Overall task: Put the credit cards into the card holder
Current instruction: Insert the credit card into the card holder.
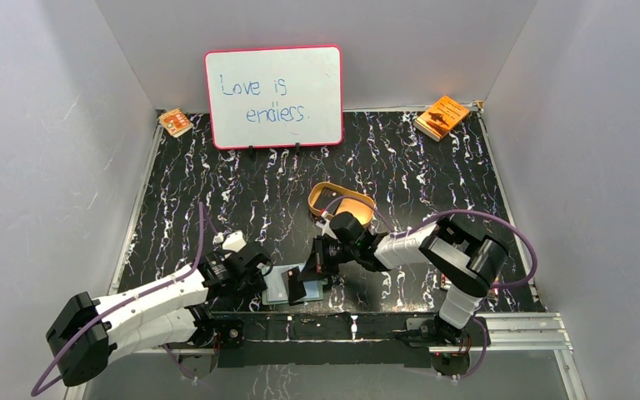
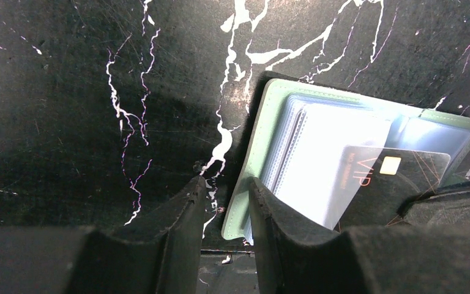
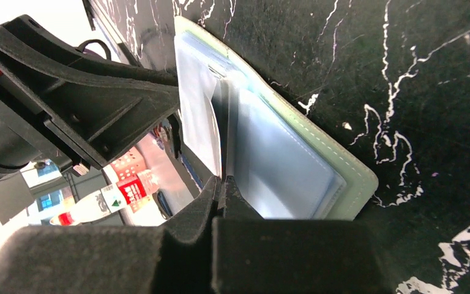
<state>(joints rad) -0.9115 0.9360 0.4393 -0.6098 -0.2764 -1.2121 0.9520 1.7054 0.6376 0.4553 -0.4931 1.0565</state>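
The sage-green card holder (image 1: 277, 285) lies open near the table's front edge, its pale blue sleeves up; it also shows in the left wrist view (image 2: 318, 138) and the right wrist view (image 3: 281, 165). My right gripper (image 1: 315, 268) (image 3: 221, 182) is shut on a black credit card (image 1: 301, 288) whose far end sits under a translucent sleeve. The card shows "VIP" and a gold chip (image 2: 398, 180). My left gripper (image 1: 258, 275) (image 2: 227, 193) is open at the holder's left edge, one finger (image 2: 269, 214) on the left page, the other on the table. Another black card shows in the oval tray.
A tan-gold oval tray (image 1: 341, 202) stands just behind the right gripper. A whiteboard (image 1: 273, 96) stands at the back, with orange booklets at the back left (image 1: 175, 122) and back right (image 1: 442, 117). The metal front rail (image 1: 350, 323) runs just below the holder.
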